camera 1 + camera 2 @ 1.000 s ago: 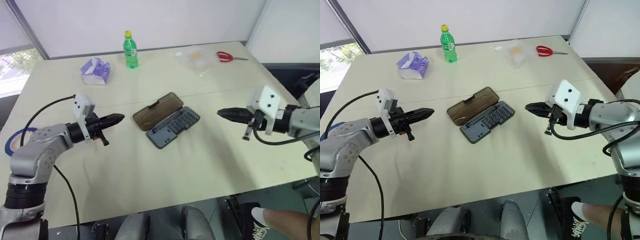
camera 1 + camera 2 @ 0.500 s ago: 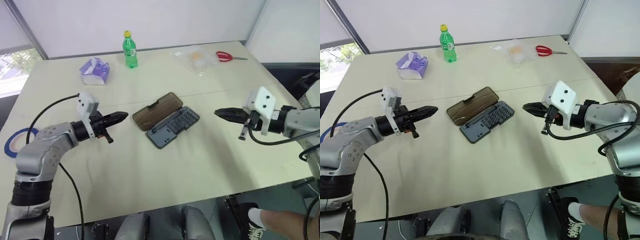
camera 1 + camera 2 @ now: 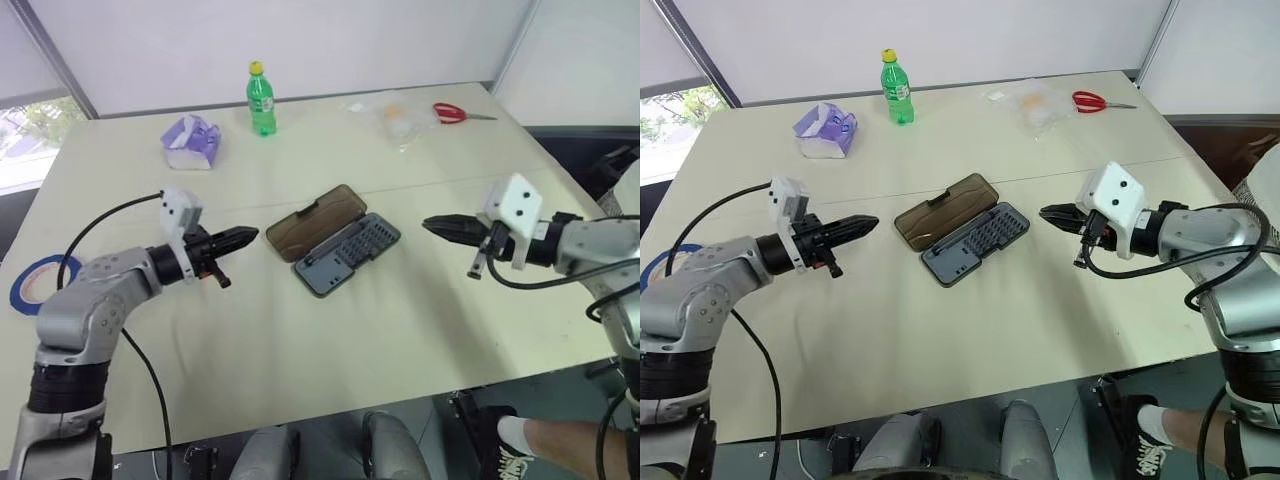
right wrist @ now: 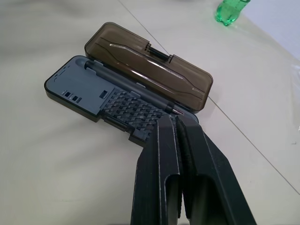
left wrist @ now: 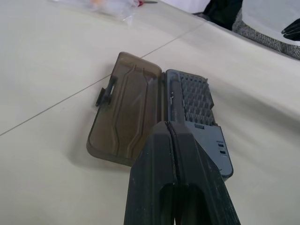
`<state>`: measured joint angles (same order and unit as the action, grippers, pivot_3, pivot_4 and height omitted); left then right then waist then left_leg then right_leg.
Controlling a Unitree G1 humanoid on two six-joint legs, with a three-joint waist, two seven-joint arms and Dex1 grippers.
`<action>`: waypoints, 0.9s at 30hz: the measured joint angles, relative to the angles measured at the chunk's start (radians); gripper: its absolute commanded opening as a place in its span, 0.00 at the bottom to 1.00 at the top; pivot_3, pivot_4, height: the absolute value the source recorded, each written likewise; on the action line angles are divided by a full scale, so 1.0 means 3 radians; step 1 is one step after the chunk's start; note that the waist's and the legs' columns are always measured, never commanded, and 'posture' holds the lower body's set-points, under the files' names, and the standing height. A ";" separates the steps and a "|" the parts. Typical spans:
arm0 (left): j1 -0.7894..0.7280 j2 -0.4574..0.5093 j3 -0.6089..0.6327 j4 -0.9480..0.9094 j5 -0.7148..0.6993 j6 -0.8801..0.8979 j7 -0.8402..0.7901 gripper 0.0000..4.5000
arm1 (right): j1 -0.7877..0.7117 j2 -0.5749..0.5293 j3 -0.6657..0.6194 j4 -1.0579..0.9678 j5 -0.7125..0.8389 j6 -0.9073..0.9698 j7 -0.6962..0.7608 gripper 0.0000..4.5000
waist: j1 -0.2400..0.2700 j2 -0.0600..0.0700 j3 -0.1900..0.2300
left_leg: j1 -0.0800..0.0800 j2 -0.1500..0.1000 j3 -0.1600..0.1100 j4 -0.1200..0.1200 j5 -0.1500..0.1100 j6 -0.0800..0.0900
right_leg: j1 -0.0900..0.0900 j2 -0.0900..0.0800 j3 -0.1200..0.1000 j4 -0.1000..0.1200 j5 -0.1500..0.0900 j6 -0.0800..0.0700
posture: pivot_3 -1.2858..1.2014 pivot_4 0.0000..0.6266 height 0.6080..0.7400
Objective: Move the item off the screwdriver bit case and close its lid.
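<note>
Left eye view shows, at the far left edge of the table (image 3: 300, 350), a blue tape roll (image 3: 30, 285) lying well away from the work. Next comes the left pincer (image 3: 240, 237), its two black fingers pressed together on nothing and pointing level toward the centre, just short of the brown lid (image 3: 311, 222); that seems a ready pose for nudging the lid over its hinge. Behind it, far back on the table, sit a purple packet (image 3: 190, 141) and a green bottle (image 3: 261, 99), both clear of the reach. In the middle lies the screwdriver bit case (image 3: 348, 254), open, its lid folded flat on the table on the left arm's side and the grey tray of bits facing up. A slim dark screwdriver handle (image 4: 126, 84) rests in the tray along the hinge side. Nothing appears to sit on top of the case, so closing looks like the step remaining. Beyond, a clear bag (image 3: 395, 113) and red scissors (image 3: 455, 113) lie at the back. To the right, the right pincer (image 3: 432, 225) hovers near the tray, closed and empty, tilted slightly downward.
</note>
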<state>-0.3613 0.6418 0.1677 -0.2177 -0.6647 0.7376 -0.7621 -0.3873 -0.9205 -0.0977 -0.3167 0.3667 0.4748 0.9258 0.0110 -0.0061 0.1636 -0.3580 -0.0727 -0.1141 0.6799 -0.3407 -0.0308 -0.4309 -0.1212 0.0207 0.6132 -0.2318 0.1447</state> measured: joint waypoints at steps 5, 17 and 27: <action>-0.0003 -0.0054 -0.0113 0.0001 0.0049 -0.0004 0.0016 0.00 | 0.0000 0.0040 0.0011 -0.0019 0.0000 0.0000 -0.0052 0.02 | 0.0002 0.0000 0.0000 | 0.0000 0.0000 0.0000 0.0000 0.0000 0.0000 | 0.0000 0.0000 0.0000 0.0000 0.0000 0.0000 | 0.52 0.24 1.00; -0.0019 -0.0069 -0.0360 0.0137 0.0378 -0.0201 -0.0029 0.00 | -0.0466 0.0471 0.0216 0.0374 -0.0339 -0.0017 -0.0558 0.32 | -0.0024 0.0000 0.0000 | 0.0002 0.0000 0.0004 0.0001 0.0002 -0.0003 | -0.0001 0.0000 0.0002 0.0003 0.0001 -0.0001 | 0.52 0.24 1.00; 0.0084 -0.0192 -0.0372 0.0184 0.0475 -0.0303 0.0079 0.00 | -0.1600 0.1525 0.0743 0.2078 -0.0834 0.0012 -0.1037 0.99 | -0.0103 0.0001 0.0000 | -0.0026 -0.0001 0.0001 -0.0001 0.0004 -0.0008 | -0.0034 -0.0002 0.0001 0.0008 0.0002 -0.0001 | 0.52 0.24 1.00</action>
<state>-0.3362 0.5841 0.0562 -0.1626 -0.5222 0.6468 -0.7384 -0.8673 -0.4630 0.1253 0.3066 0.1164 0.4784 0.6148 -0.0199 -0.0059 0.1636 -0.3659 -0.0729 -0.1137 0.6797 -0.3393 -0.0331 -0.4411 -0.1219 0.0211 0.6157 -0.2313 0.1443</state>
